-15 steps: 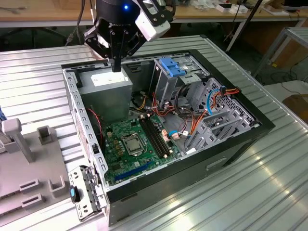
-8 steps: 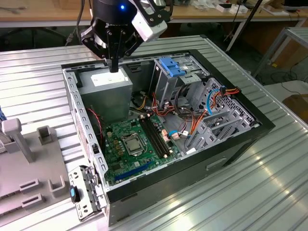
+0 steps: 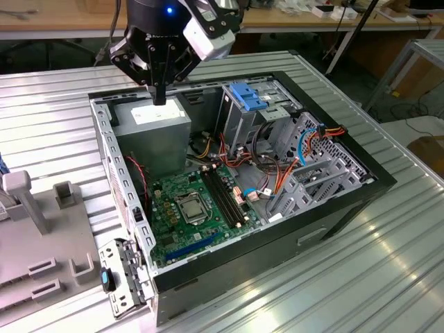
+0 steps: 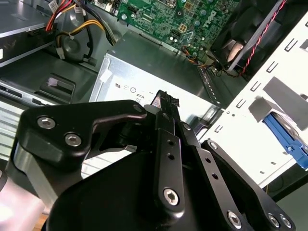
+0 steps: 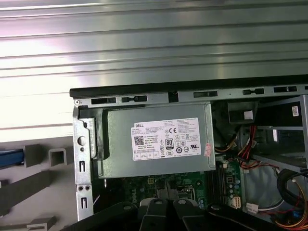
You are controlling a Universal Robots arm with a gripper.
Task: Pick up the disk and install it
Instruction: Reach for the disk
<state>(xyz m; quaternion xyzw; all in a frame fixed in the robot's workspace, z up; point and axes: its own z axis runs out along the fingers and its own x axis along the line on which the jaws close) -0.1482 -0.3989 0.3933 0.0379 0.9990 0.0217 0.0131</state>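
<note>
My gripper [image 3: 160, 101] hangs over the far left corner of the open computer case [image 3: 347, 208], just above the grey power supply [image 3: 154, 128]. Its black fingers [image 4: 166, 103] are pressed together with nothing between them. The disk, in its bright blue carrier [image 4: 288, 138], lies outside the case beside a grey fixture post; only a strip of its blue edge [image 5: 9, 158] shows in the first wrist view. The grey drive cage with a blue bracket [image 3: 247, 94] on top stands at the far side of the case.
The green motherboard [image 3: 198, 208] lies in the case floor, with red, orange and blue cables [image 3: 291, 166] toward the exterior view's right. A grey fixture [image 3: 41, 229] with posts and slots sits on the ribbed metal table [image 3: 333, 291] at the exterior view's left.
</note>
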